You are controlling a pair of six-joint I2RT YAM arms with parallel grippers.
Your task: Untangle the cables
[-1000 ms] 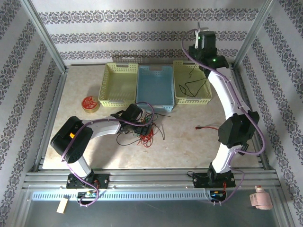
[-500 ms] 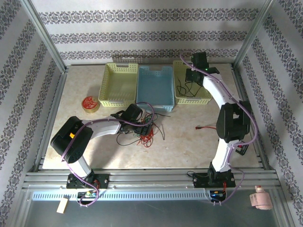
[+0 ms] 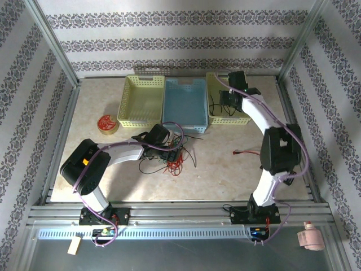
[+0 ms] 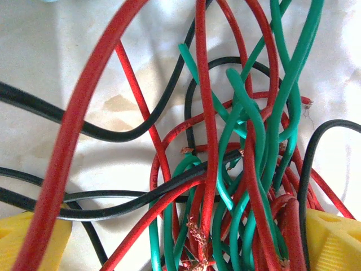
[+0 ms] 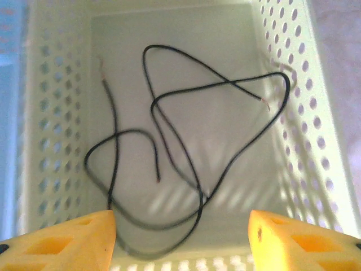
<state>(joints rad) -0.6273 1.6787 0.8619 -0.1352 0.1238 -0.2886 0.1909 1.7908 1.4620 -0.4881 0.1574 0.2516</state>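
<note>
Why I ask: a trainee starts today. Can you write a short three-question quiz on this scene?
1. True or false: the right gripper is clamped on one of the black cables in the yellow basket.
2. Which cable colours make up the tangle under the left gripper? A) red only B) red, green and black C) blue and white
3. Fill in: the middle basket of the row is ___ in colour.
Key: 1 false, its jaws stand open and the cables lie loose on the basket floor; 2 B; 3 blue.
</note>
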